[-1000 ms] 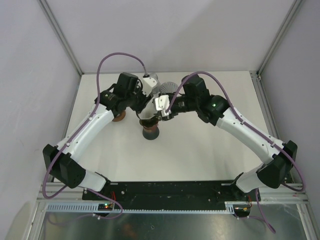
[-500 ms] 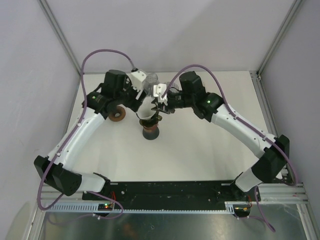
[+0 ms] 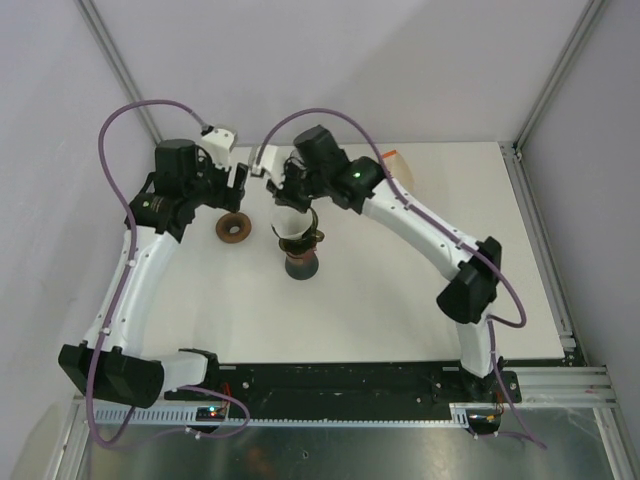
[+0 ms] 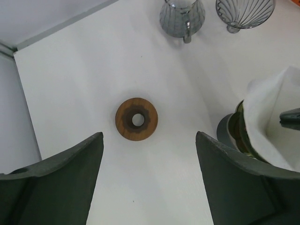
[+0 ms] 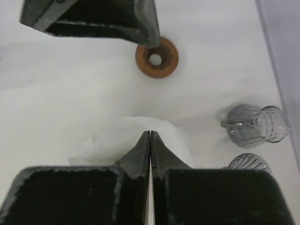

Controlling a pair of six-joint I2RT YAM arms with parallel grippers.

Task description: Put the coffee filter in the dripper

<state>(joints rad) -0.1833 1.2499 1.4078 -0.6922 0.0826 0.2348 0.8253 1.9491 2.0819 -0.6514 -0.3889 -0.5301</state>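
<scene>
The white coffee filter (image 3: 289,219) sits in the dripper (image 3: 299,243), which stands on a dark base near the table's middle. In the left wrist view the filter (image 4: 274,119) stands up out of the dripper (image 4: 233,133) at the right edge. My right gripper (image 3: 290,199) hovers right over the filter, and its jaws are shut. In the right wrist view the gripper (image 5: 150,134) has its tips together over the filter (image 5: 108,143), with no paper showing between them. My left gripper (image 3: 240,181) is open to the left of the dripper, holding nothing; it (image 4: 149,135) looks down on the brown wooden ring.
A brown wooden ring (image 3: 234,227) lies flat left of the dripper, also visible as the ring (image 4: 136,118) and ring (image 5: 156,57). Two ribbed glass vessels (image 4: 182,16) (image 4: 244,10) stand at the back. An orange-tinted object (image 3: 393,160) lies at the far right back.
My left gripper let go, opened wide and drew back to the left. My right gripper shut and moved left over the dripper. The filter stays in the dripper.
</scene>
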